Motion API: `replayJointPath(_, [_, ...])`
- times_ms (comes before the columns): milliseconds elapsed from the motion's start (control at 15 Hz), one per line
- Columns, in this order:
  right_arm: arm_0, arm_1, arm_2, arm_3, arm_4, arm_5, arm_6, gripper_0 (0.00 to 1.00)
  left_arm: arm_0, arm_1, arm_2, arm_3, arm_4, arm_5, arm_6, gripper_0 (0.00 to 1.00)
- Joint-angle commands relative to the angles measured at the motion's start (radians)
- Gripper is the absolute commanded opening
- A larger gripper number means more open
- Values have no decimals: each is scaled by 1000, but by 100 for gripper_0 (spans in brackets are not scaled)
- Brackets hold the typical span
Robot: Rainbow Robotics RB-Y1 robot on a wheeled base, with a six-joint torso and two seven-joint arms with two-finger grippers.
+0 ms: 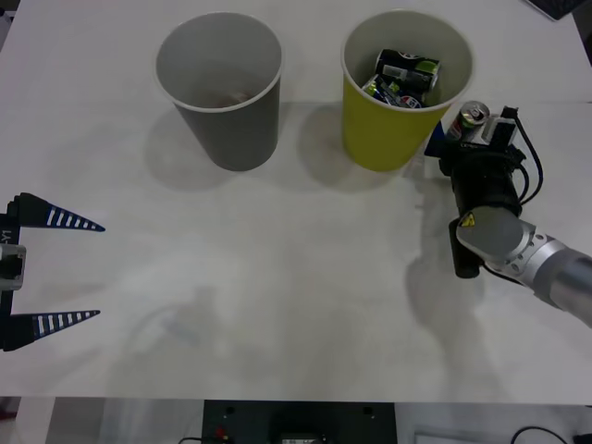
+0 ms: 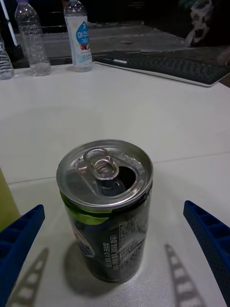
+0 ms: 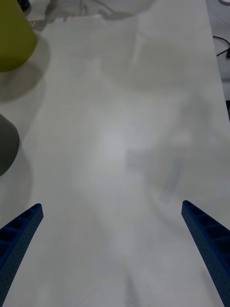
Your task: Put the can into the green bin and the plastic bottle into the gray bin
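My left gripper (image 1: 69, 270) sits nearest me at the table's (image 1: 277, 277) left edge, fingers spread wide with nothing between them; farther out on my right, the right gripper (image 2: 115, 249) is spread wide on either side of the can (image 2: 105, 206), both fingers apart from it, gripping nothing; the can stands upright on the table just beside the green bin (image 1: 393, 129), its tab end open; that bin already has several cans (image 1: 402, 76) inside; the gray bin (image 1: 227, 111) stands to its left.
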Motion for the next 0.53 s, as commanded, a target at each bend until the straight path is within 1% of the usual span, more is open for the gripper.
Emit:
replayJointPath(67, [-20, 0, -22, 21, 1, -57, 11, 100, 0, 0, 0, 0, 0, 0, 0, 100])
replayJointPath(133, [-24, 0, -30, 26, 1, -76, 14, 100, 0, 0, 0, 0, 0, 0, 0, 100])
replayJointPath(467, [-34, 0, -33, 36, 0, -89, 23, 100, 0, 0, 0, 0, 0, 0, 0, 100])
replayJointPath(533, [-34, 0, -33, 36, 0, -89, 24, 99, 0, 0, 0, 0, 0, 0, 0, 100])
